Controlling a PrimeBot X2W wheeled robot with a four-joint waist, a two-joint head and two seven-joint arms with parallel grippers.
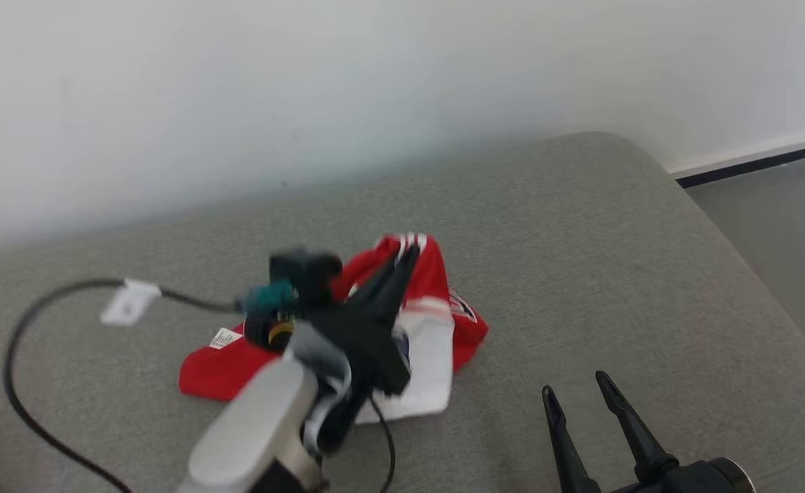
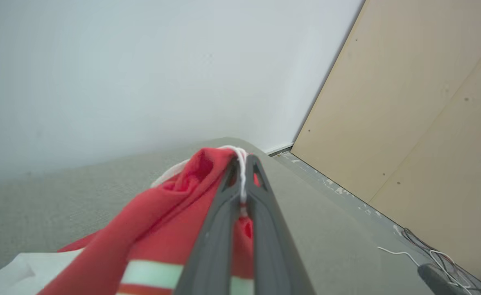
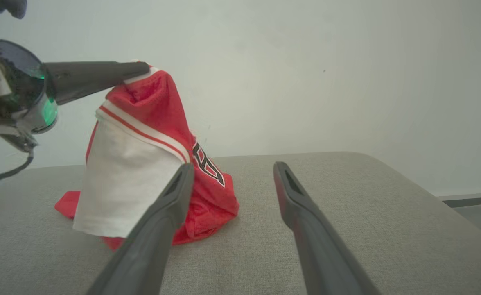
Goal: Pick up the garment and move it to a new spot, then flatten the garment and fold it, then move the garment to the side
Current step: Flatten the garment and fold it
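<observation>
The left tool (image 1: 410, 253) is clamped shut on the top edge of the red-and-white garment (image 1: 436, 294), just left of centre in the head view. The cloth hangs from it like a tent, its lower folds resting on the grey worktop (image 1: 580, 239) — the blurred arm hides the garment's middle. In the right wrist view the black lettering is partly covered by one finger of the right tool (image 3: 233, 166), which stands open and empty at the bottom centre of the frame — the garment's far side cannot be seen.
</observation>
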